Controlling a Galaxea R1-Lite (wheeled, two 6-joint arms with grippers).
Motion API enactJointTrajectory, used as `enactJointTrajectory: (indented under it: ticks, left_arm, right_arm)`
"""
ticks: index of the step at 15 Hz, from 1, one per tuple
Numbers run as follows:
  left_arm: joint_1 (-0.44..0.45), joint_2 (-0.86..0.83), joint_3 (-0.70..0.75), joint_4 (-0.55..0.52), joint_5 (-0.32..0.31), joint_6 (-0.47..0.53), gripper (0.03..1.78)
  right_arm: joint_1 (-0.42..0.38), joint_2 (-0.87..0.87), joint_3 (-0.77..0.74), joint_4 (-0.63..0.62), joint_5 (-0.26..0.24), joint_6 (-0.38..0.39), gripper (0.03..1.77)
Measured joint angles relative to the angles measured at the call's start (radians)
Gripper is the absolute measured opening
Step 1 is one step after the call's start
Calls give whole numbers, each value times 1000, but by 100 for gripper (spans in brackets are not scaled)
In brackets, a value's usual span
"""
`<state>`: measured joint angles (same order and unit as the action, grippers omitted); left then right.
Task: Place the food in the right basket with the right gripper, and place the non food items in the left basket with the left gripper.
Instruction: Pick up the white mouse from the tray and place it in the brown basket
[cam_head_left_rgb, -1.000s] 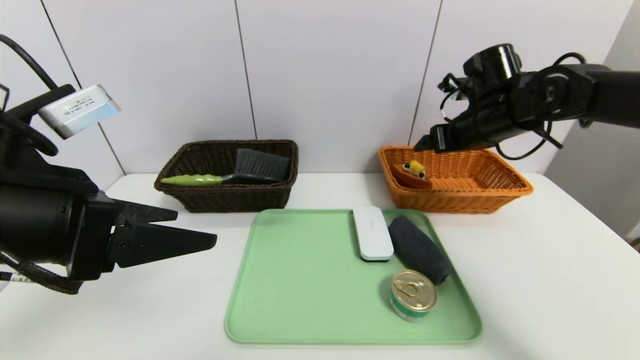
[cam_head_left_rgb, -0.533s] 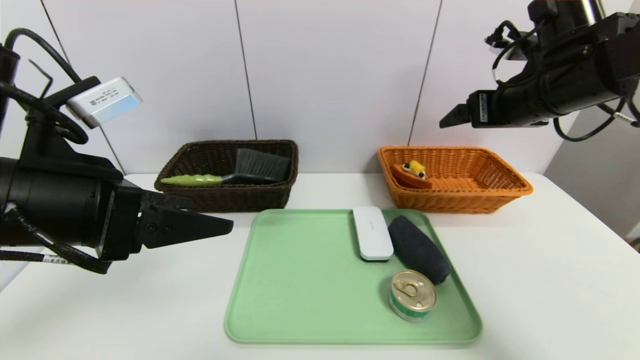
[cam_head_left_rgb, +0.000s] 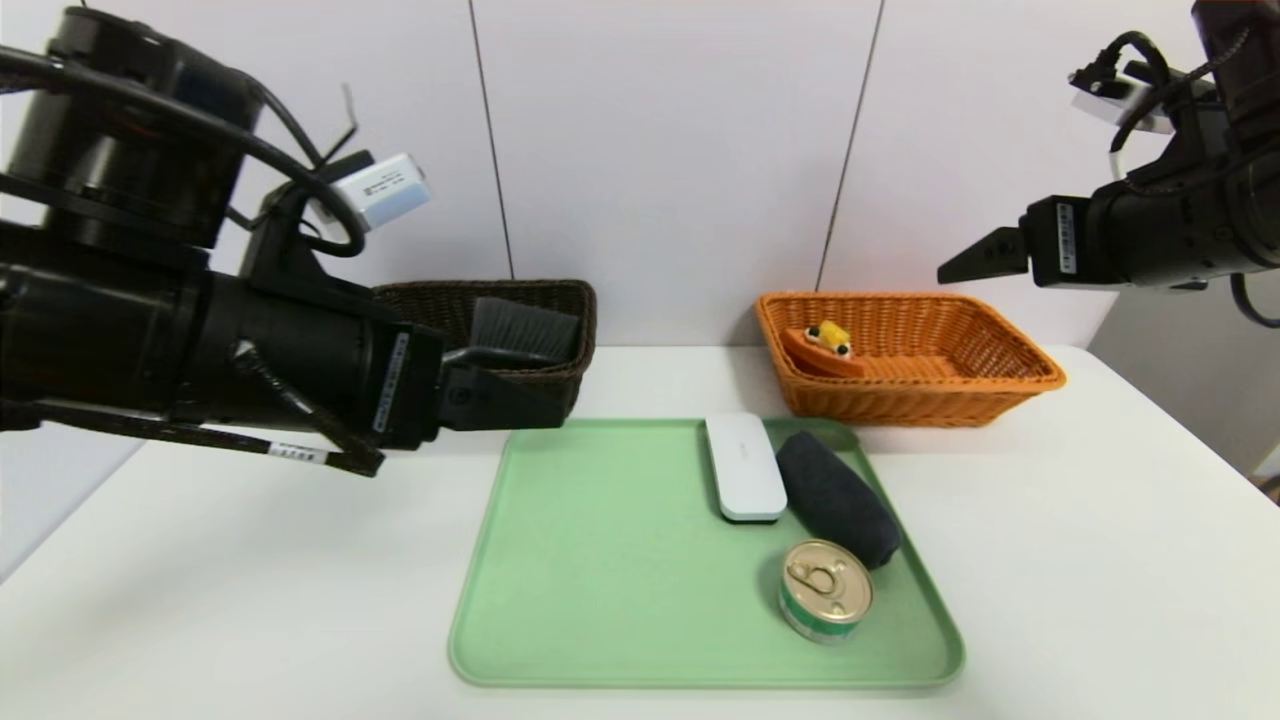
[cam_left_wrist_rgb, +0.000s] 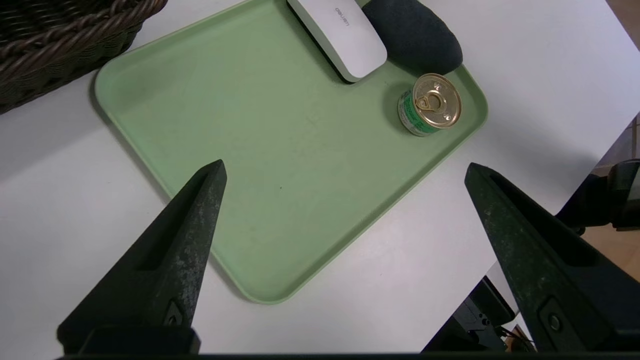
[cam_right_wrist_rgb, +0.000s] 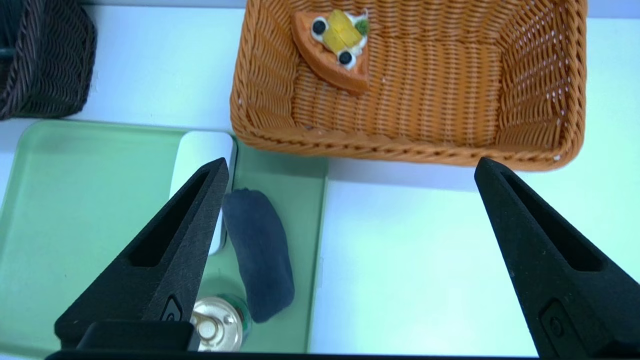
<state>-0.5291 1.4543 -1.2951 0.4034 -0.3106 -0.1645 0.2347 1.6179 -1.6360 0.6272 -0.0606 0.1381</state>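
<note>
Where left arm (cam_head_left_rgb: 200, 340) crosses, dark basket (cam_head_left_rgb: 540, 300) half hidden.

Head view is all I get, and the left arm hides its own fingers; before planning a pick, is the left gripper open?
Observer: Yes, the left gripper is wide open, nothing between its fingers.
Operator: What's beneath it?
Observer: Bare green tray; the white case, dark roll and can lie farther ahead.
Operator: And the other arm?
Observer: The right gripper is open and empty too.
</note>
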Motion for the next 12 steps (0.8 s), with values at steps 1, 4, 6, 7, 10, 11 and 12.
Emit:
enactJointTrajectory:
  ticks: [1, 4, 6, 7, 10, 11, 12]
  left_arm:
    - [-29, 34, -27, 0, 37, -18, 169]
    - [-119, 147, -120, 0, 141, -91, 169]
    - [-177, 234, -191, 1, 221, -151, 169]
    - [-205, 280, -231, 1, 267, -182, 169]
    - [-281, 434, -370, 9, 402, -275, 169]
    - [-302, 485, -411, 10, 440, -294, 169]
    - [-321, 530, -442, 11, 469, -303, 169]
  right_arm:
    - [0, -20, 22, 0, 0, 0, 169]
    - [13, -68, 74, 0, 0, 1, 169]
    - [29, -89, 101, 0, 0, 1, 169]
    - [34, -96, 110, 0, 0, 2, 169]
    - [39, -115, 133, 0, 0, 15, 170]
    - [38, -120, 144, -1, 0, 15, 170]
    - [38, -127, 161, -1, 0, 18, 170]
